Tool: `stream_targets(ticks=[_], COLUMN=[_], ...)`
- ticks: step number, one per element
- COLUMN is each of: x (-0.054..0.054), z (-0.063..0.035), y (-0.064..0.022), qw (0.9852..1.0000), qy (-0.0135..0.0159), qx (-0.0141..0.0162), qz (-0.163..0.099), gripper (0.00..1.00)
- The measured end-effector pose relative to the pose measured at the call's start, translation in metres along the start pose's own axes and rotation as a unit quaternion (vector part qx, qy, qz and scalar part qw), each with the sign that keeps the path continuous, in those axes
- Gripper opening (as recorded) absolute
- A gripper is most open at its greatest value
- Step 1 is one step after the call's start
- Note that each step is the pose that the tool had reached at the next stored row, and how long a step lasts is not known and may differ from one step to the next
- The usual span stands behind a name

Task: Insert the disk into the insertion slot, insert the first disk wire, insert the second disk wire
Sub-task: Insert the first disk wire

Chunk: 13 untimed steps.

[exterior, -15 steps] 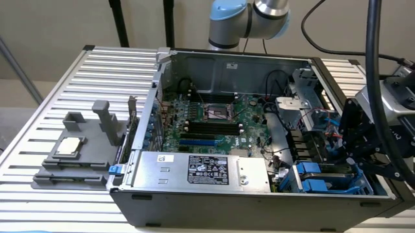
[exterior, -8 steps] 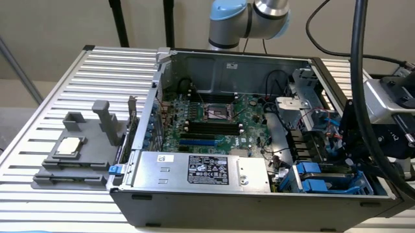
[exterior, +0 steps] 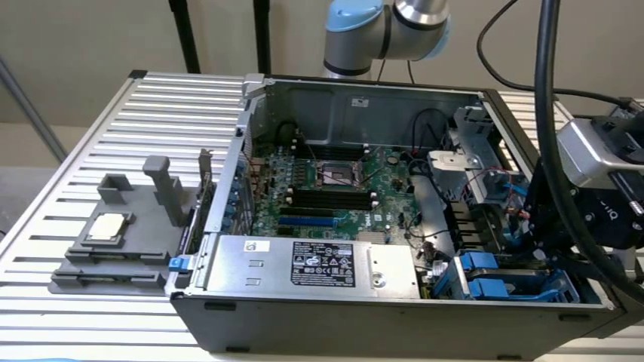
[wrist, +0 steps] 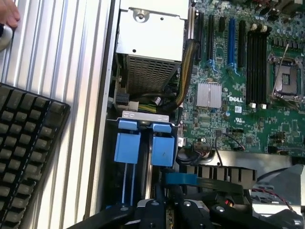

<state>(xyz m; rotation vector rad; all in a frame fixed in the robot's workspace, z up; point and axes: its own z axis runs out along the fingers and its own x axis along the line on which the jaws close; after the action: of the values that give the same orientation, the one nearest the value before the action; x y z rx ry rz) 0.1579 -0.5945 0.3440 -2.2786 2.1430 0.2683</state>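
- Blue plastic tabs marked the insertion slot (exterior: 498,279), the grey drive cage in the near corner of the open computer case (exterior: 403,320), at the exterior view's right and just beside the silver box with the black label (exterior: 312,264).
- The claw (wrist: 167,198) hung low over that cage, next to a short blue piece (wrist: 181,179). It was shut, but whether it was clamped on something thin could not be told.
- Whether the disk sat inside the cage could not be told either. If its carrier frame met the rails askew, it would likely bind.
- Thin loose wires (wrist: 228,138) and a thick sleeved cable (wrist: 183,81) crowded the cage. The claw could snag them, and a plug pushed in off-line could jam or bend.
- Farther in lay the motherboard (exterior: 332,188) with its bare processor socket (exterior: 337,175), which a slipped part could strike.
- Outside the case, a keyboard (wrist: 28,143) and a grey fixture (exterior: 131,234) rested on the slatted metal surface (exterior: 151,98). A person's hand (wrist: 7,16) was at its edge, well apart from the claw.
- Farthest off stood the arm's base (exterior: 387,30).
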Motion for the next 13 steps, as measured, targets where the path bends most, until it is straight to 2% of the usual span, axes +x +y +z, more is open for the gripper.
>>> stream_targets(ticks=[3, 5, 8, 11, 13], x=[-0.0002, -0.0004, -0.0010, -0.0018, -0.0023], z=[0.0000, 0.0008, 0.0029, 0.0045, 0.0047], y=[-0.0043, -0.0067, -0.0080, -0.0087, -0.0093], qw=[1.0000, 1.0000, 0.9999, 0.9998, 0.9997], qy=[0.0040, 0.0055, 0.0061, 0.0064, 0.0068], qx=[-0.0018, -0.0034, -0.0072, -0.0129, -0.0157], qz=[0.002, 0.004, 0.009, 0.014, 0.018], gripper=[0.16, 0.16, 0.16, 0.16, 0.16])
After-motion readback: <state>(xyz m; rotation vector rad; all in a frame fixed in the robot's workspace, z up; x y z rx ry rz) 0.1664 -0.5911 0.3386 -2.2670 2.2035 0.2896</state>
